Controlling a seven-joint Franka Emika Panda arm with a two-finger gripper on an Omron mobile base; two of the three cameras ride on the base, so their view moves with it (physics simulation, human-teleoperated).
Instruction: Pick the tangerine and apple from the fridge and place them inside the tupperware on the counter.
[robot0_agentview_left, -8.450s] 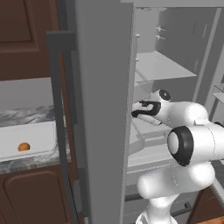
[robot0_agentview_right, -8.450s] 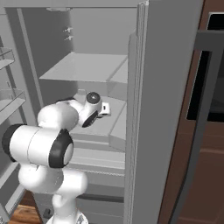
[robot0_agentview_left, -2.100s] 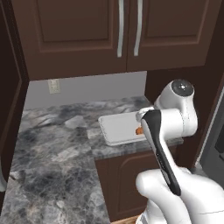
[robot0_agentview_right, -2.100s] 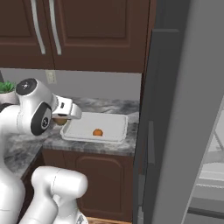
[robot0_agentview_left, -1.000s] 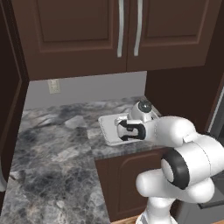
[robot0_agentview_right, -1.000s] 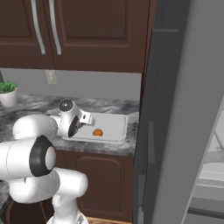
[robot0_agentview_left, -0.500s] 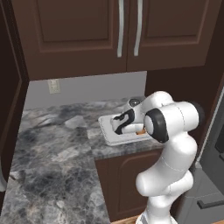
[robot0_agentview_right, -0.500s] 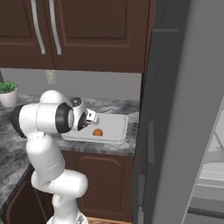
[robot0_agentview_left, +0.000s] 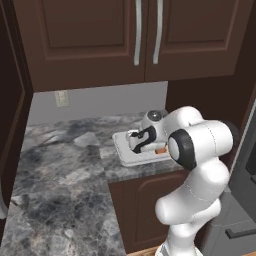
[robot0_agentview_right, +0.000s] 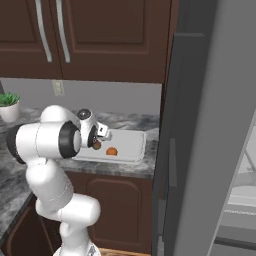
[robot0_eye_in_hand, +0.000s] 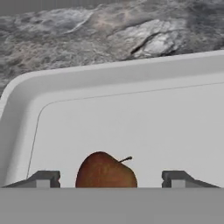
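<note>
The white tupperware (robot0_agentview_right: 127, 145) sits on the marbled counter (robot0_agentview_right: 140, 167) with the bright orange tangerine (robot0_agentview_right: 111, 151) resting in it. The dark reddish apple (robot0_eye_in_hand: 105, 170) lies on the tupperware floor (robot0_eye_in_hand: 131, 118), near its corner. My gripper (robot0_eye_in_hand: 109, 178) hangs low over it, open, its two fingertips (robot0_eye_in_hand: 43, 179) standing wide on either side of the apple and clear of it. From the right base view the apple (robot0_agentview_right: 97, 145) shows just beside my gripper (robot0_agentview_right: 98, 136). From the left, my gripper (robot0_agentview_left: 140, 142) covers the tupperware (robot0_agentview_left: 122, 150) and an edge of the tangerine (robot0_agentview_left: 161, 150) peeks out. The fridge (robot0_agentview_right: 210, 125) stands grey at the right.
Dark brown wall cabinets (robot0_agentview_left: 145, 35) hang over the counter (robot0_agentview_left: 65, 175). A small potted plant (robot0_agentview_right: 9, 106) stands at the counter's far left. The fridge door edge (robot0_agentview_right: 172, 150) rises close beside the tupperware's right end.
My gripper has gone from shut to open and let go of the apple, which now rests in the tupperware. The hand has risen slightly over the tray's left part.
</note>
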